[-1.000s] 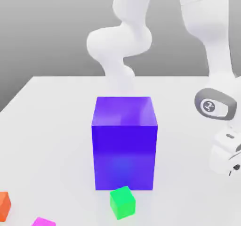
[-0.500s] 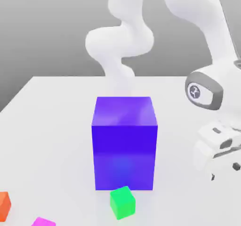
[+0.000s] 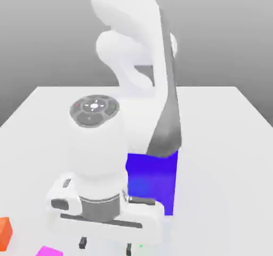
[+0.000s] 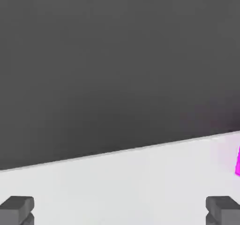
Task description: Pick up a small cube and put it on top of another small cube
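Observation:
The small magenta-pink cube (image 3: 49,251) lies at the bottom edge of the exterior view, toward its left; in the hand view a sliver of the magenta cube (image 4: 237,161) sits at the picture's border. My gripper (image 3: 105,246) hangs low over the table just to the exterior view's right of that cube, fingers pointing down. In the hand view the gripper (image 4: 120,210) is open, its two fingertips far apart with nothing between them. My hand hides the small green cube.
The big blue-violet cube (image 3: 154,180) stands right behind my hand, partly covered by it. A small orange cube (image 3: 4,233) sits at the exterior view's left edge. The white table (image 3: 224,143) stretches back toward the arm's base.
My hand has swung from the exterior view's right to the front centre-left and come down, now covering the green cube and much of the blue-violet cube. The cubes have not moved.

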Available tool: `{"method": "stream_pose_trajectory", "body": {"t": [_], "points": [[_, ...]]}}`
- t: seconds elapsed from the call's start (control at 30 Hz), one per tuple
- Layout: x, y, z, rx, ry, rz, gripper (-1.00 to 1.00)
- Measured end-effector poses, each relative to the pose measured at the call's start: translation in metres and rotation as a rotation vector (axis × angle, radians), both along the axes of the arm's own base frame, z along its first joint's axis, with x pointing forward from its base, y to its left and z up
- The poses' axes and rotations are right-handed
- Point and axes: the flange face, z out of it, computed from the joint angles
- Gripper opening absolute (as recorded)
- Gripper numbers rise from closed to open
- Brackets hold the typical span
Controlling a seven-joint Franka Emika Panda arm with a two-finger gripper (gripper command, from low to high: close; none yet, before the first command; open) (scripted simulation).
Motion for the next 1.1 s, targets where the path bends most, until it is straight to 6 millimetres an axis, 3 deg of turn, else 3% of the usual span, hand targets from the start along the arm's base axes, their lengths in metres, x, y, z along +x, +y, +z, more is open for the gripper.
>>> {"method": "stream_pose_trajectory", "body": {"t": [0.07,0.17,0.2,0.4,0.47,0.57,0.73,0.93,1.1], "points": [[-0.004,-0.035,-0.010,-0.001,-0.002,-0.051,1.00],[-0.005,-0.045,-0.050,-0.002,-0.002,-0.066,1.00],[-0.005,-0.046,-0.059,-0.002,-0.002,-0.067,-1.00],[-0.006,-0.046,-0.064,-0.001,-0.002,-0.068,-1.00],[-0.005,-0.046,-0.049,-0.002,-0.002,-0.067,-1.00],[-0.006,-0.044,-0.008,0.000,-0.002,-0.062,-1.00],[-0.030,0.031,0.025,0.007,0.000,0.199,-1.00],[-0.084,0.130,0.050,0.003,-0.002,0.583,-1.00],[-0.093,0.137,0.002,0.000,-0.002,0.631,-1.00]]}}
